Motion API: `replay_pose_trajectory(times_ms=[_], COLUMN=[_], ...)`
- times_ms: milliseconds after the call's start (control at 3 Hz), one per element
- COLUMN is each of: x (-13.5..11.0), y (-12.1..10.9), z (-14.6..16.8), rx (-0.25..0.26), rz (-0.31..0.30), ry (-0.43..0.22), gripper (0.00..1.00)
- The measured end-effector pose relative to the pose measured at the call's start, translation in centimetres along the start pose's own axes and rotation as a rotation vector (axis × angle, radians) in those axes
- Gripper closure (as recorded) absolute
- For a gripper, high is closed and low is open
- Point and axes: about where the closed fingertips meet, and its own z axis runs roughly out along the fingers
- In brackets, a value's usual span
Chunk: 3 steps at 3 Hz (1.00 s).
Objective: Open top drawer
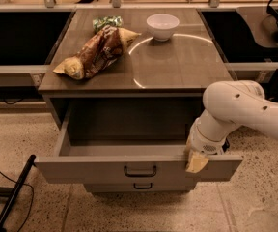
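The top drawer [95,168] is pulled out from the cabinet, and its empty inside shows. Its grey-beige front has a small dark loop handle [140,171] at the centre. A narrower drawer front [139,187] with a like handle shows just below it, closed. My gripper [196,161] is at the right part of the top drawer's front edge, at the end of the white arm [238,108]. A yellowish fingertip [196,163] rests against the drawer front, right of the handle.
On the cabinet top [177,66] lie a brown chip bag [98,52], a small green packet [106,22] and a white bowl [162,26]. A black stand leg and cable [13,195] are on the floor at the left. Dark counters flank the cabinet.
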Motion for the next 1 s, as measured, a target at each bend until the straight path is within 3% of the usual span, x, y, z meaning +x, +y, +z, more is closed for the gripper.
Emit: replay_pose_trajectory(times_ms=[667,1000], x=[0.00,0.20], y=[0.00,0.00], z=[0.00,-0.56], rx=[0.000,0.007], rz=[0.000,-0.012], ry=[0.000,0.002], gripper=[0.16,0.00])
